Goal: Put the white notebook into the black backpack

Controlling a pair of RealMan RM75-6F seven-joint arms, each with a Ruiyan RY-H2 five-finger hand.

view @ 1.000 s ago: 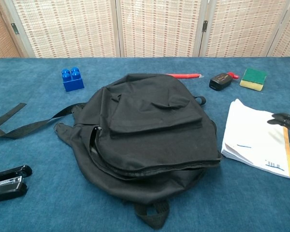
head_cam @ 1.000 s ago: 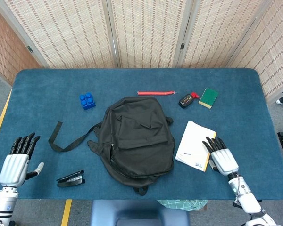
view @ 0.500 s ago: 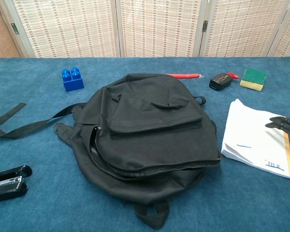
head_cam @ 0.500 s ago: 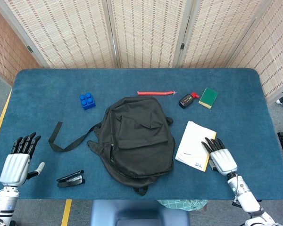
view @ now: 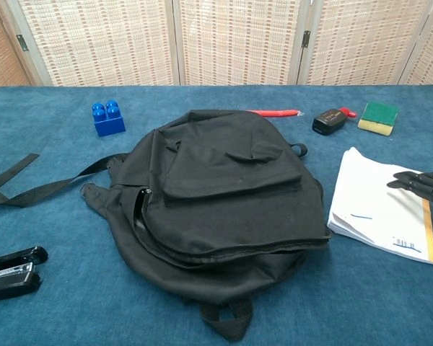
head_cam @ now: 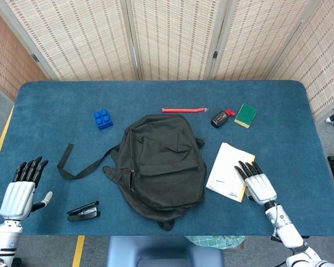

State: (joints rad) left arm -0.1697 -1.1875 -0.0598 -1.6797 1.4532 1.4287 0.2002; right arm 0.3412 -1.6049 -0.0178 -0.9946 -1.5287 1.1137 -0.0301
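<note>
Fingers [head_cam: 246, 168] of the right hand [head_cam: 256, 184] lie spread and extended, tips over the right edge of the flat white paper notebook [head_cam: 228, 170]; nothing grasped. Chest view shows the dark fingertips [view: 411, 182] above the cover; contact cannot be confirmed. Notebook rests flat on the blue cloth-covered table [head_cam: 278, 111], just right of the soft black fabric backpack [head_cam: 161, 164], long axis running from the near edge toward the far side, tilted slightly right. Left hand [head_cam: 19, 192] sits open at the near left table corner, well apart. Judgement: right hand is the nearer; the notebook must travel leftward to the bag.
</note>
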